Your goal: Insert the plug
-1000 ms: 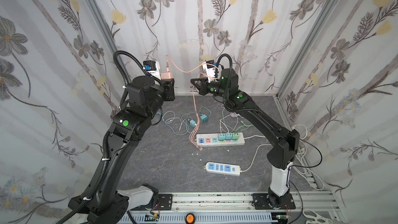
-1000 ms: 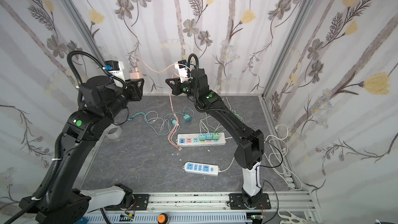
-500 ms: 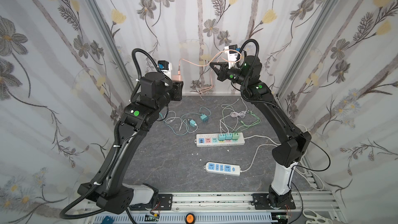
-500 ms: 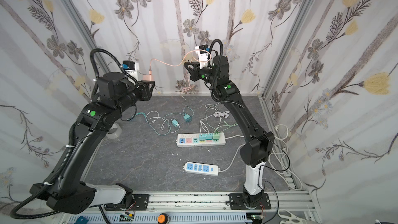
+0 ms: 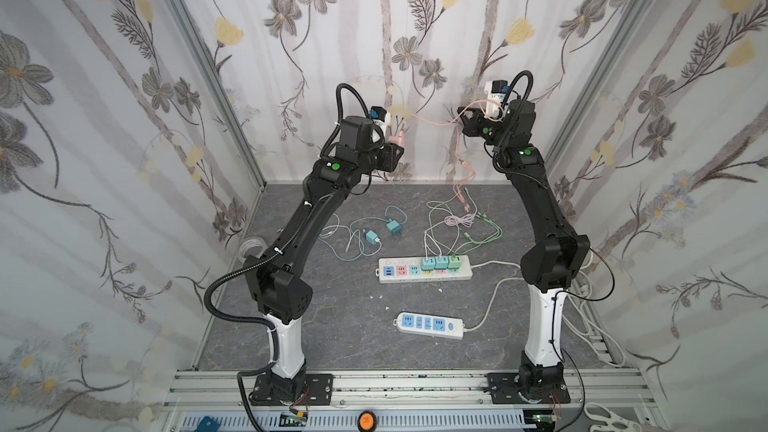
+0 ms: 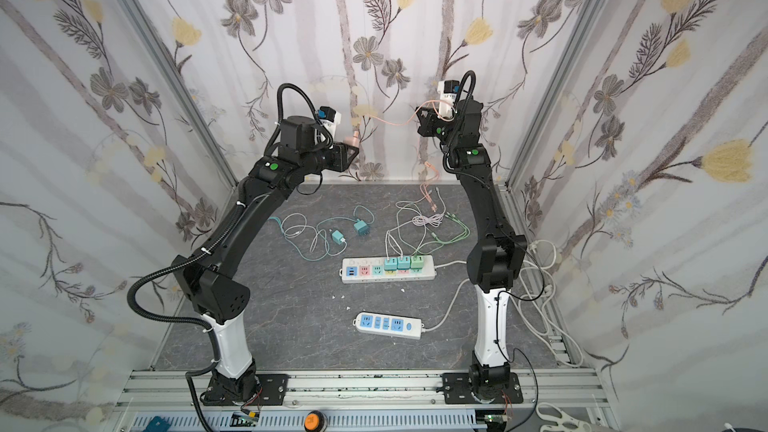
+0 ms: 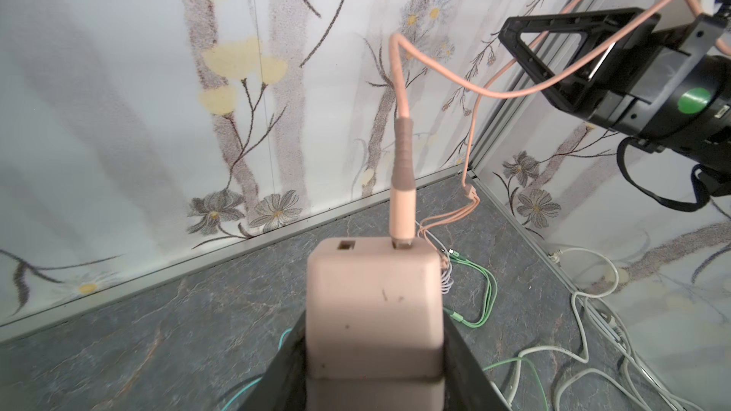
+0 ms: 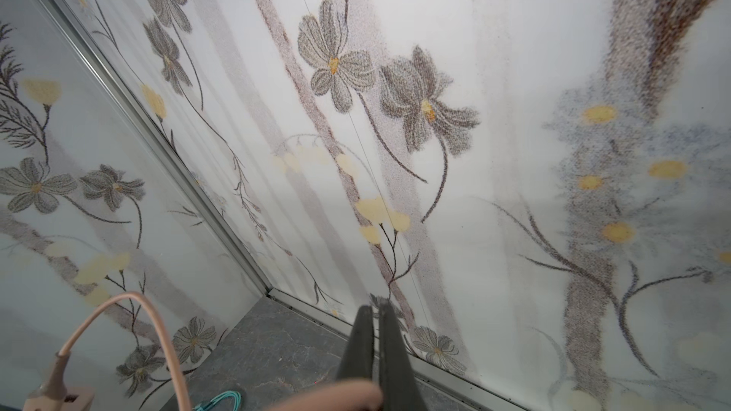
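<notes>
My left claw (image 7: 374,343) was clenched on the pink charger plug (image 7: 374,302), one finger against each side of its body. I held it up in the air close to the back wall, well above the grey floor (image 5: 332,326), as both top views showed (image 5: 397,140). On the plug's end face one port (image 7: 346,246) stood empty. In the port beside it sat the connector (image 7: 401,207) of a pink cable (image 7: 399,85).

Below on the floor lay two loose teal chargers (image 5: 371,236) with their thin leads coiled around them. Just to their right lay a long power strip (image 5: 399,272) with three teal and green chargers seated in its right-hand sockets. Nearer the rail lay a smaller white strip with blue sockets (image 5: 428,324), with nothing plugged into it.

The pink cable sagged across the gap (image 5: 432,122) towards my right claw (image 5: 463,112), then dropped from there to the floor, where its forked ends (image 5: 463,197) lay among white and green leads. My right claw (image 8: 375,312) was pressed tight together, raised as high as the left and pointing at the wall. The cable ran right past its fingers, but I could not tell whether it was pinched between them.
</notes>
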Controlling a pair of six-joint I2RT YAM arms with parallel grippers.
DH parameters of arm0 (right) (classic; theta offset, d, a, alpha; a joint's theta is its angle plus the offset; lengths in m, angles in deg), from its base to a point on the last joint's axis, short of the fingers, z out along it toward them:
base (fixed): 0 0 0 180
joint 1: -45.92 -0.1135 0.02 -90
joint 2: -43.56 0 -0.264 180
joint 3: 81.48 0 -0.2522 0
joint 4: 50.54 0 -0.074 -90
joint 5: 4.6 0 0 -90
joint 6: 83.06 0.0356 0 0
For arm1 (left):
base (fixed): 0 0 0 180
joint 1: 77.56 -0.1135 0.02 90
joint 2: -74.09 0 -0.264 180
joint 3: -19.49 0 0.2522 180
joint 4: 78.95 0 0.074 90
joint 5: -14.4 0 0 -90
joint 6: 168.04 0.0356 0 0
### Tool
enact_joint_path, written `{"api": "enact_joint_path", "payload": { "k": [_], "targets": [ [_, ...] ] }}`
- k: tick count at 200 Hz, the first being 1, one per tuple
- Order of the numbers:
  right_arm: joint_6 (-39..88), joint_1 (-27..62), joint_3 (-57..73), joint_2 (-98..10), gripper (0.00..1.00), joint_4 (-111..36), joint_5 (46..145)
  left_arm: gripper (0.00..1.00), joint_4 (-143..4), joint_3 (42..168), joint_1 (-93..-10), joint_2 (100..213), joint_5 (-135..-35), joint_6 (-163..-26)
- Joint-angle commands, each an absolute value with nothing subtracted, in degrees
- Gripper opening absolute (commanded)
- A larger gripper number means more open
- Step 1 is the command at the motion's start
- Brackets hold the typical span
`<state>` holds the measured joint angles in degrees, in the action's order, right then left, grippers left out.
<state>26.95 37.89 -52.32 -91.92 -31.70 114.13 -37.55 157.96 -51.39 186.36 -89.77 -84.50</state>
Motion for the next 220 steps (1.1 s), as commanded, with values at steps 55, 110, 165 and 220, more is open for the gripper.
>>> {"api": "enact_joint_path", "payload": {
  "k": [55, 110, 165, 220],
  "targets": [
    [27.51, 38.11, -52.97, -99.02, 0.05, -34.05, 119.25, 0.0, -37.06, 160.92, -50.93, 194.51, -84.8, -83.06],
    [27.02, 38.28, -31.03, -89.15, 0.63, -24.17, 109.32, 0.0, -35.77, 151.0, -49.25, 192.43, -84.81, -79.5],
    [15.4, 39.97, -9.18, -73.1, 0.99, -12.41, 99.76, 0.0, -32.37, 149.12, -49.18, 193.07, -87.09, -76.38],
    [-5.0, 40.29, -4.23, -70.52, 0.99, 7.62, 97.11, 0.0, -31.54, 154.72, -49.6, 196.8, -87.74, -78.42]
  ]
}}
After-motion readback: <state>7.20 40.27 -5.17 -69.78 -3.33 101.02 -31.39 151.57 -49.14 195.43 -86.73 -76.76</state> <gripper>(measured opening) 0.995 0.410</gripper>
